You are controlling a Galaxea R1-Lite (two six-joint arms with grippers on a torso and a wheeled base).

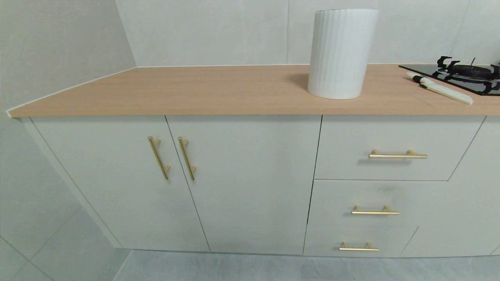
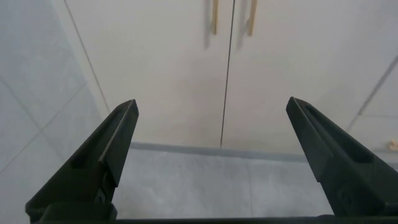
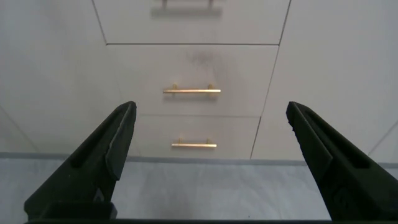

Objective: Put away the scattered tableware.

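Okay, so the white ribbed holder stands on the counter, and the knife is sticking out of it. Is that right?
Not quite. The white ribbed holder does stand on the counter, but the knife is not in it. It lies flat on the counter to the holder's right, at the edge of the stove, as the head view shows.

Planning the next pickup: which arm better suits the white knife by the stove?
Right, likely: the white knife lies far right on the counter, above the drawers the open right claw faces; the left claw faces the doors.
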